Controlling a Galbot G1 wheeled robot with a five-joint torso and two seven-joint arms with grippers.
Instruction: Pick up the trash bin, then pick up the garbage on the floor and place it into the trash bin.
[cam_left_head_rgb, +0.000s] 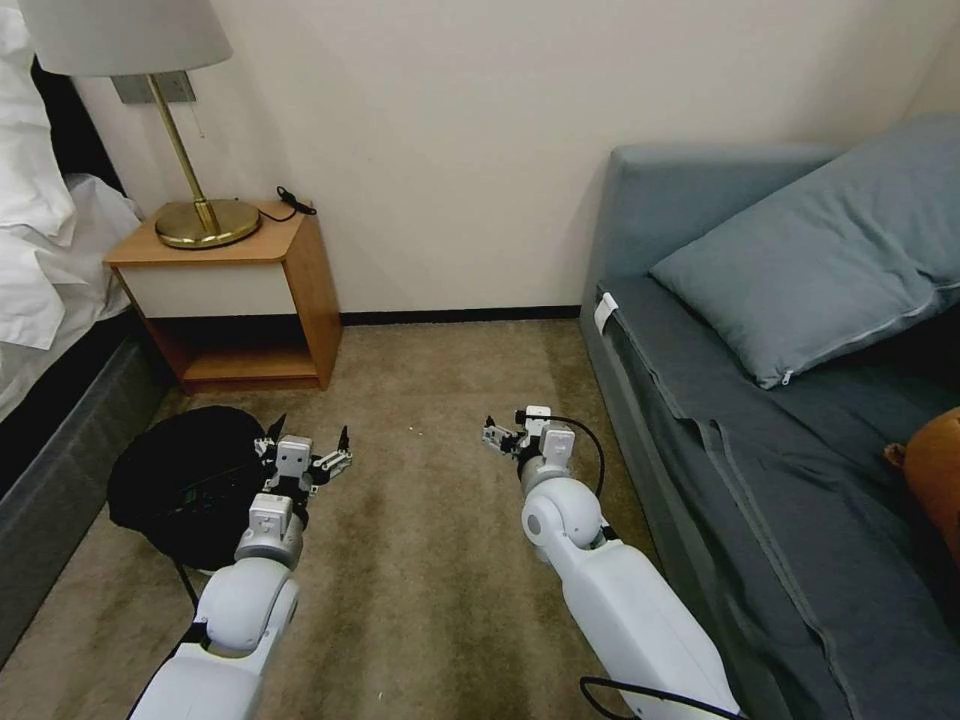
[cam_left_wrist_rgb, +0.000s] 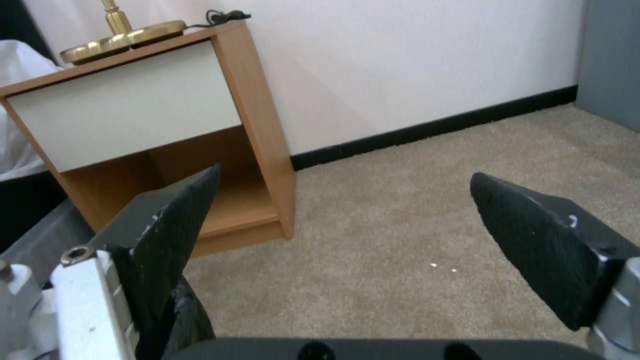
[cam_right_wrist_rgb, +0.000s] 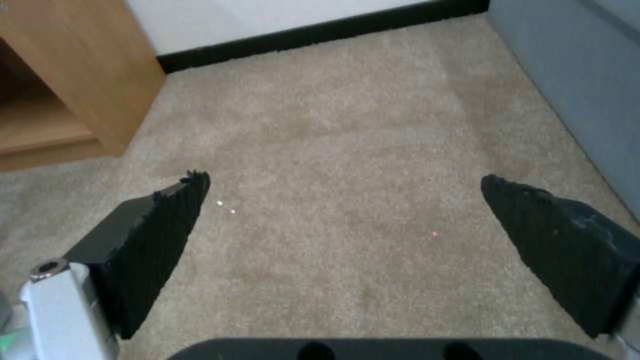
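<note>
The trash bin (cam_left_head_rgb: 185, 480), round, black and lined with a glossy black bag, stands on the carpet at the left, between the bed and my left arm. My left gripper (cam_left_head_rgb: 312, 432) hovers just right of the bin's rim, open with nothing between its fingers (cam_left_wrist_rgb: 170, 235). My right gripper (cam_left_head_rgb: 505, 430) is held out over bare carpet in the middle of the floor. It is also open, its fingers (cam_right_wrist_rgb: 153, 245) wide apart. The garbage, small white bits, is on the carpet between my grippers.
A wooden nightstand (cam_left_head_rgb: 255, 300) with a brass lamp (cam_left_head_rgb: 200, 215) stands against the wall behind the bin. A bed (cam_left_head_rgb: 50, 300) lines the left side. A grey-blue sofa (cam_left_head_rgb: 760, 450) with a pillow (cam_left_head_rgb: 830, 250) and a brown plush toy (cam_left_head_rgb: 935, 470) lines the right.
</note>
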